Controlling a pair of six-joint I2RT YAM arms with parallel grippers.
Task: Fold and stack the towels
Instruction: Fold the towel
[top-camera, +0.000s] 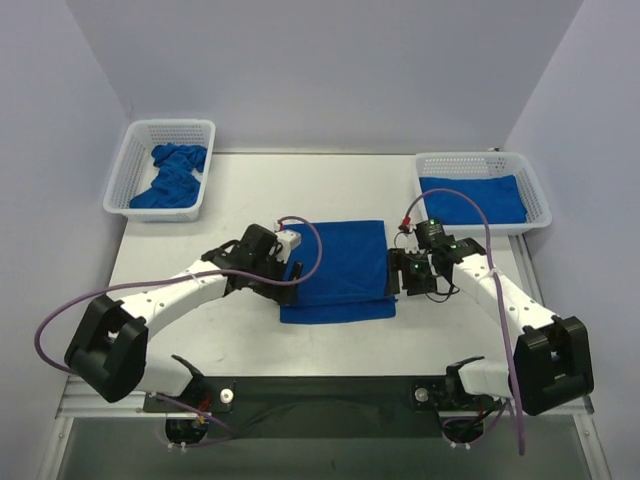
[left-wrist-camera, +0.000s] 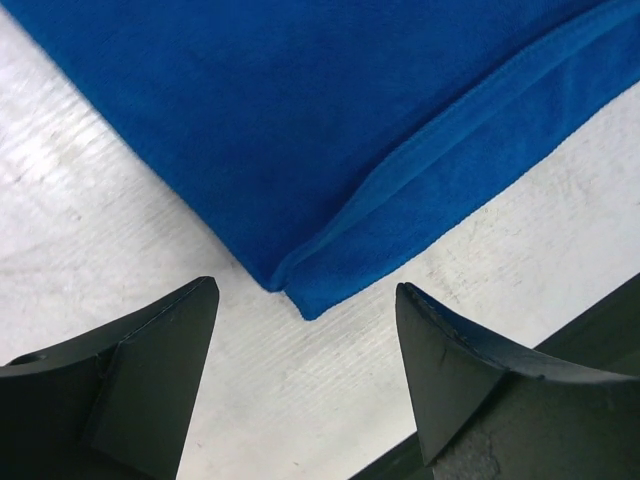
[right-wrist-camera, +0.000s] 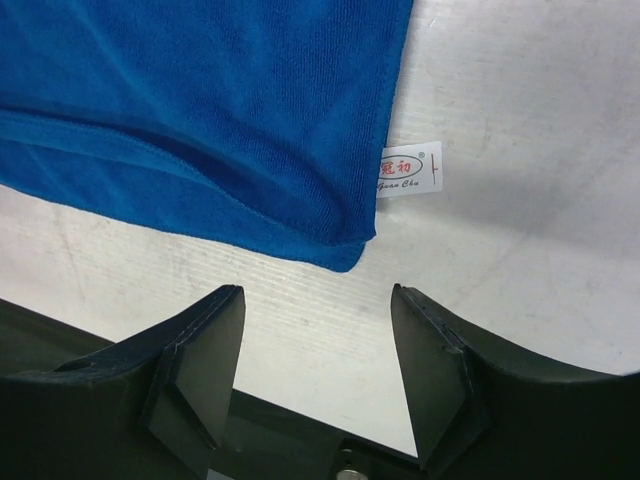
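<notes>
flanking 1 folded towel (top-camera: 340, 262), l & r jaws wide apart, empty; 2 baskets (top-camera: 121, 185) (top-camera: 470, 158) behind

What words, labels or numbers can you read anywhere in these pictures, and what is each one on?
"Guan Chu", in red script, on the white tag at the corner of the folded blue towel, seen from the right wrist.
Two red Chinese characters above it on the same tag: too small to read with certainty.
No other text is legible in any view.
</notes>
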